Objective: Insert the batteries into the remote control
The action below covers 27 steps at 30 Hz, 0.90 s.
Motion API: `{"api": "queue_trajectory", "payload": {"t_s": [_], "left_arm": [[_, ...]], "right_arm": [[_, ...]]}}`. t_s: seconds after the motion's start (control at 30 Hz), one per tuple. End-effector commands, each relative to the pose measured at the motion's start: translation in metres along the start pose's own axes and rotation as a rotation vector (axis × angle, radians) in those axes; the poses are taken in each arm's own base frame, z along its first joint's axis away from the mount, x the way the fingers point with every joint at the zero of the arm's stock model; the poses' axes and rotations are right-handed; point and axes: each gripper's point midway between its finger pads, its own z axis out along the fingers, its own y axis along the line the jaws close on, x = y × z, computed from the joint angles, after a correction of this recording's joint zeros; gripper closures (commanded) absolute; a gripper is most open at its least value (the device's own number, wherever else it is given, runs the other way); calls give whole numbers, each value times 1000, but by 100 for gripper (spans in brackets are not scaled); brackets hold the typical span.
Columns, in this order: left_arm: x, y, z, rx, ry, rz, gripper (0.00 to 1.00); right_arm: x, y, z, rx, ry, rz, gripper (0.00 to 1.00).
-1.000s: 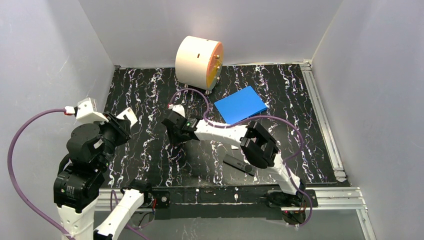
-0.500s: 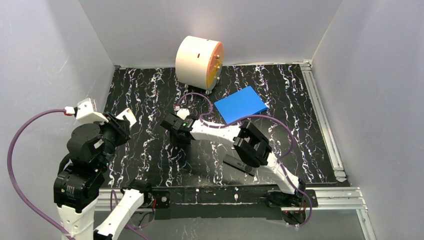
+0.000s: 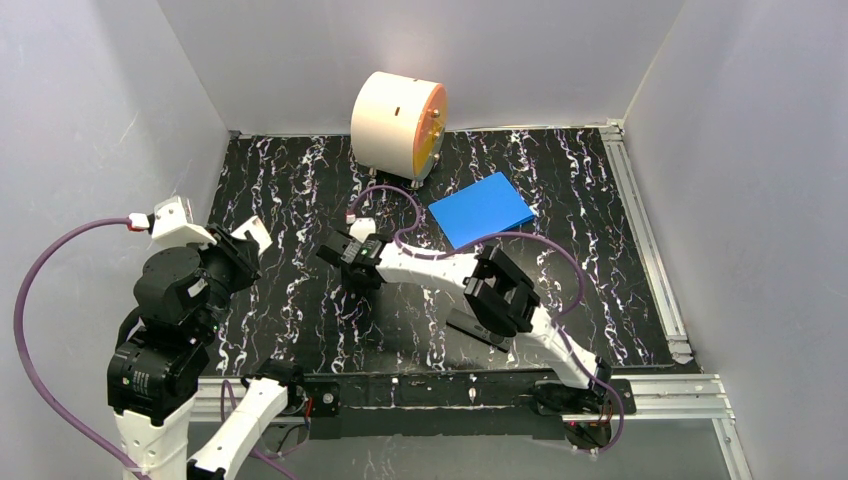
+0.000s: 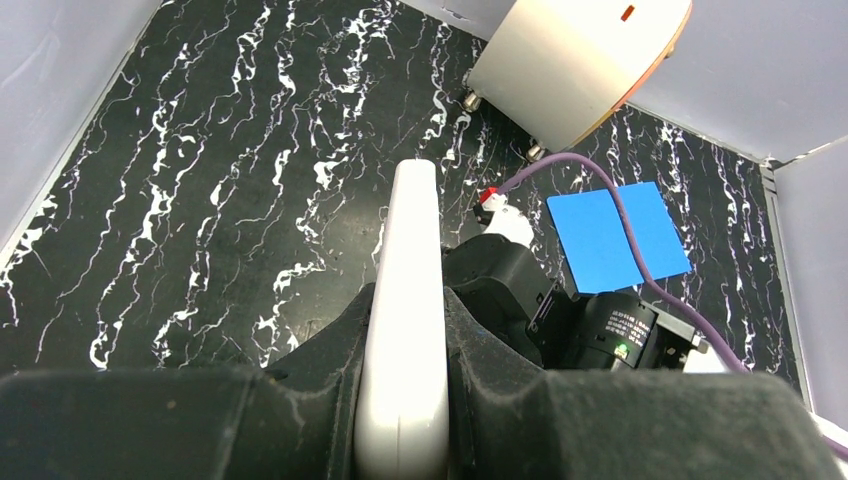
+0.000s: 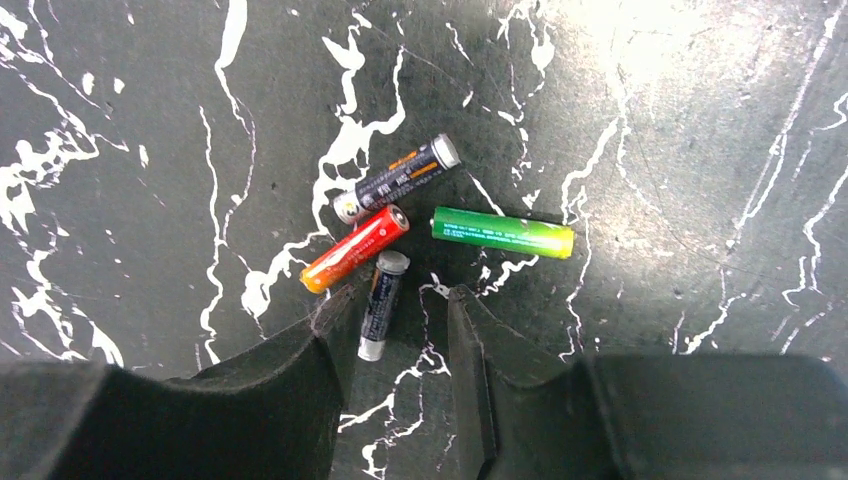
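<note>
Several batteries lie in a loose cluster on the black marbled table in the right wrist view: an orange-red one (image 5: pixel 355 249), a green one (image 5: pixel 503 232), a black-and-orange one (image 5: pixel 396 178) and a dark one with silver ends (image 5: pixel 381 305). My right gripper (image 5: pixel 403 298) is low over them and open. The dark battery lies between its fingers, close to the left finger (image 5: pixel 330 330) and apart from the right one. My left gripper (image 4: pixel 407 300) is shut on a white remote control (image 4: pixel 414 230), held edge-up at the left (image 3: pixel 256 231).
A dark remote (image 3: pixel 478 330) lies on the table under the right arm. A cream drum with an orange face (image 3: pixel 398 124) stands at the back, and a blue sheet (image 3: pixel 481 208) lies to its right. Aluminium rails (image 3: pixel 640 230) edge the table.
The right arm has come down a little, bringing its gripper low over the batteries. The left arm and the white remote have not moved.
</note>
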Motion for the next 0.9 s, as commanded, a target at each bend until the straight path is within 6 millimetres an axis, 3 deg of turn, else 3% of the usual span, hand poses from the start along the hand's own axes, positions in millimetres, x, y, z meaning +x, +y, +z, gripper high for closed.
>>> {"api": "queue_trajectory", "payload": {"t_s": [0.0,0.33,0.5,0.7,0.87], "left_arm": [[-2,7,2,-37,-14,12,100],[-1,6,3,-33,-8,14,100],[0,3,4,-23,-1,14,100],[5,-10,9,36,24,-2,100],[10,-20,12,87,40,-19,100]], "right_arm": [[13,-17,2,102,-5,-111,55],[13,-15,-13,130,-37,-283,77],[4,-31,-35,159,-68,-304,84],[-17,-74,-75,198,-133,-141,84],[-26,-136,-76,264,-83,230,84]]}}
